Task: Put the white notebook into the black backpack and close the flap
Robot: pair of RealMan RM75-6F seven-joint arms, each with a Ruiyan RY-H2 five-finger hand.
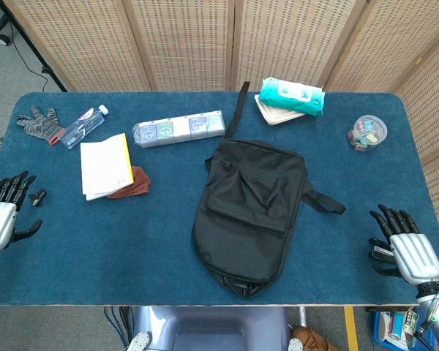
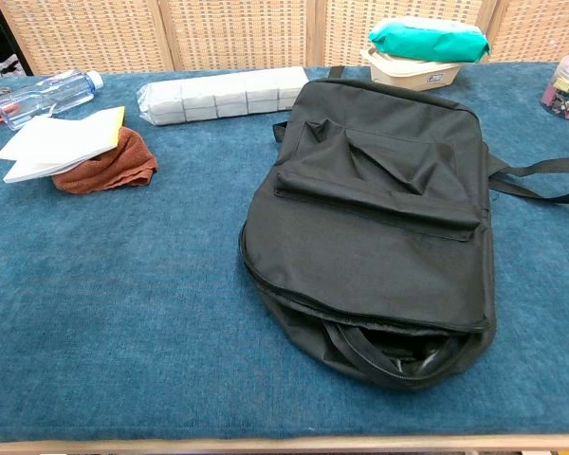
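The black backpack [image 1: 252, 208] lies flat in the middle of the blue table, its unzipped mouth [image 2: 389, 351] facing the near edge. The white notebook [image 1: 104, 164] with a yellow edge lies to the left, partly over a brown cloth [image 1: 133, 183]; the chest view shows the notebook [image 2: 57, 142] at the far left. My left hand [image 1: 6, 208] hovers over the table's left edge, fingers spread, holding nothing. My right hand [image 1: 402, 241] hovers over the near right corner, fingers apart and empty. Neither hand shows in the chest view.
Along the back of the table lie a grey glove [image 1: 38, 122], a water bottle [image 1: 84, 126], a pack of tissue packets [image 1: 178, 129], a teal wipes pack on a tray [image 1: 291, 96] and a clear tub of clips [image 1: 367, 132]. A backpack strap [image 1: 323, 201] trails right.
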